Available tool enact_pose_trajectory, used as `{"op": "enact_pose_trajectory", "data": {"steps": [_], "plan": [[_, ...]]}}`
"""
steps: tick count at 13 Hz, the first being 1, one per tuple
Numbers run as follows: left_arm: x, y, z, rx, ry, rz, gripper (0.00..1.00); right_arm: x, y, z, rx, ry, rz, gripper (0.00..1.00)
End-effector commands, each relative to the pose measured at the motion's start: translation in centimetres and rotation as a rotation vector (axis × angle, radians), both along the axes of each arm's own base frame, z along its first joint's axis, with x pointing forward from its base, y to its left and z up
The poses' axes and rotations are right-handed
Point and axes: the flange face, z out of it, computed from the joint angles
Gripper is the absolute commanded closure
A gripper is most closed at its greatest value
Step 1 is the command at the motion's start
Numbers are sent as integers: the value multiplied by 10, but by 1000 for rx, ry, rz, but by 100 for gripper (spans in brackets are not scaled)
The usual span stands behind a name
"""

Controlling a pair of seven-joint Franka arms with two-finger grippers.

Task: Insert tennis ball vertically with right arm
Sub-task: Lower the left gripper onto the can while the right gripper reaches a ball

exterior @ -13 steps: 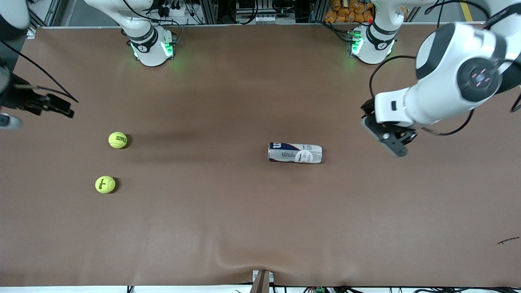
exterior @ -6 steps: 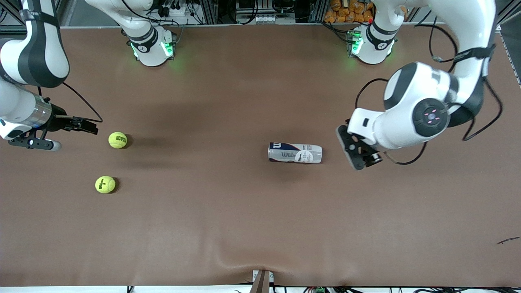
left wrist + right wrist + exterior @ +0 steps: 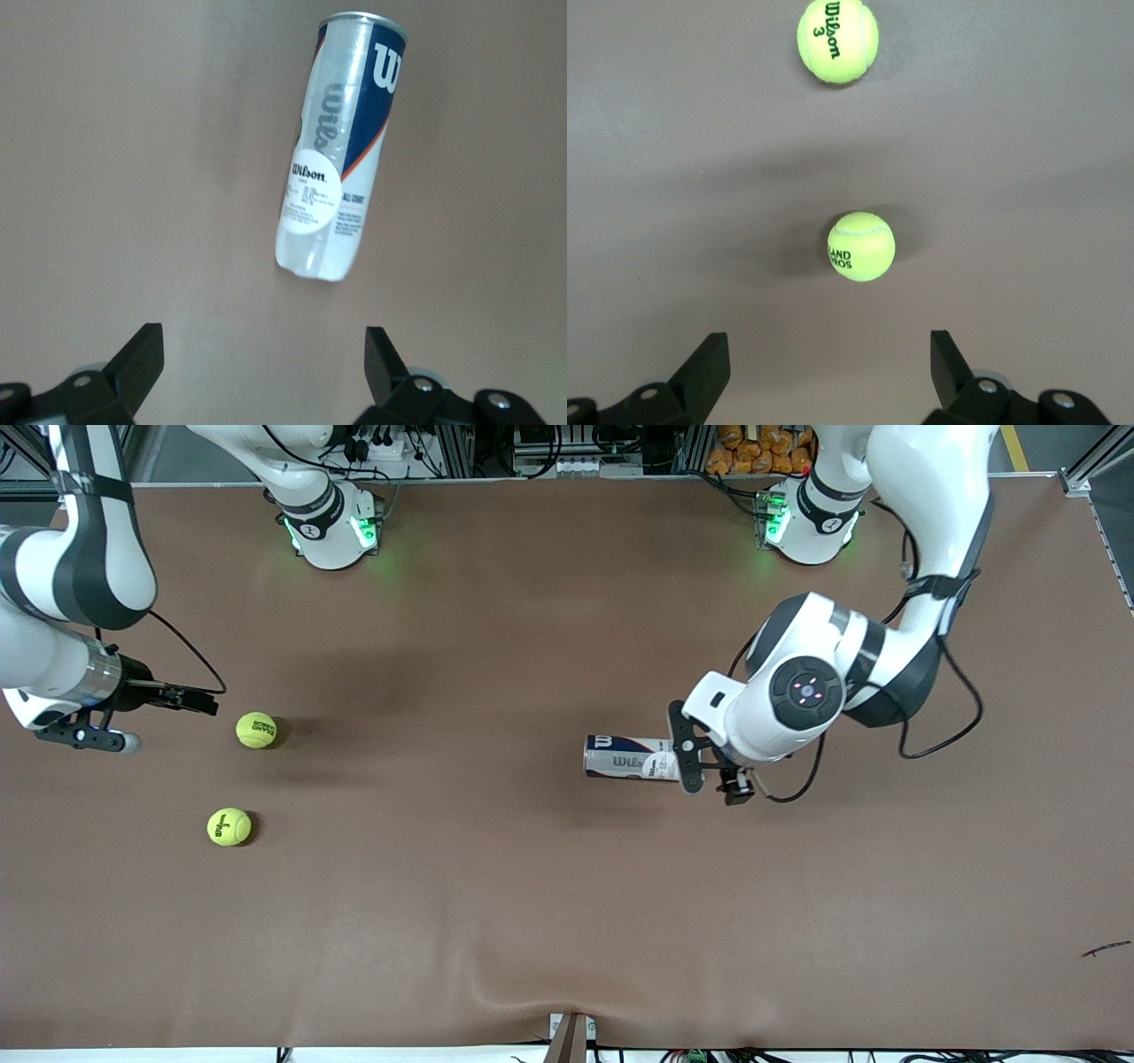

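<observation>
Table: you see a wide brown mat (image 3: 496, 886) covering the whole surface, slightly rippled at the edge nearest the front camera, with soft shadows under both arms.
Room: along the top of the front view you see metal framing, cables and an orange pile of small items (image 3: 753, 450); both arm bases glow green.
Tennis balls: two yellow balls lie toward the right arm's end. The first ball (image 3: 256, 730) (image 3: 861, 246) is farther from the front camera; the second ball (image 3: 229, 826) (image 3: 837, 41), marked with a 3, lies nearer to it. They are well apart.
Can: a clear Wilson can (image 3: 631, 757) (image 3: 338, 150) lies on its side near the table's middle, well apart from the balls.
Right gripper: you have the right gripper (image 3: 190, 700) (image 3: 824, 372) high over the mat just beside the first ball, fingers spread wide and holding nothing.
Left gripper: the left gripper (image 3: 700, 766) (image 3: 261, 376) hangs over the can's end that points toward the left arm's end, fingers wide, empty.
Stray item: a small dark sliver (image 3: 1106, 949) lies near the left arm's end.
</observation>
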Motion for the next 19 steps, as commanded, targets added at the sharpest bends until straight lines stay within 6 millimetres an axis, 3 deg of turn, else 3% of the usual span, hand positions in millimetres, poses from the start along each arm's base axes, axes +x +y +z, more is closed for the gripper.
{"op": "enact_pose_trajectory", "data": {"steps": [1, 6, 8, 13, 16, 19], "plan": [[-5, -8, -39, -21, 11, -42, 0, -8, -7, -27, -10, -7, 9, 0], [-41, -45, -76, -56, -33, -85, 0, -15, -51, -88, 8, -18, 30, 0], [-52, -51, -91, -72, -56, -97, 0, -16, -48, -101, 18, 4, 24, 0], [-66, -60, -104, -70, -66, -132, 0, -18, -38, -132, 49, 30, 2, 0], [-83, -55, -129, -72, -91, -154, 0, -17, -31, -147, 47, 33, -43, 0], [-86, -56, -135, -62, -102, -180, 0, -19, 1, -164, 22, 4, -66, 0]]}}
